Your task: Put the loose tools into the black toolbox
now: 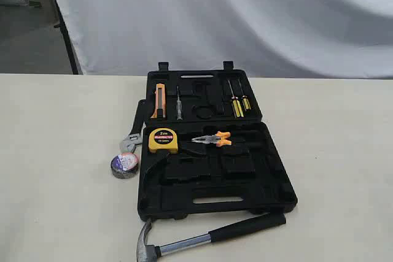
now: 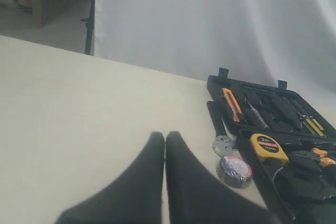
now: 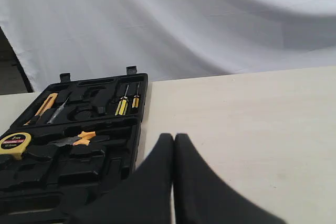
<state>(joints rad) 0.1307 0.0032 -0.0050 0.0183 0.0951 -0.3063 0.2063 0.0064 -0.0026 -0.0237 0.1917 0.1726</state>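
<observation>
Toolbox (image 1: 276, 179), black, hinged open, moulded recesses

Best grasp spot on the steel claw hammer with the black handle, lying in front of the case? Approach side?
Grip the black handle of the steel claw hammer, about midway, straight down from above, closing across its width. It lies flat on the beige table, and the handle's end sits close to the black plastic toolbox, so a sideways approach looks cramped.
</observation>
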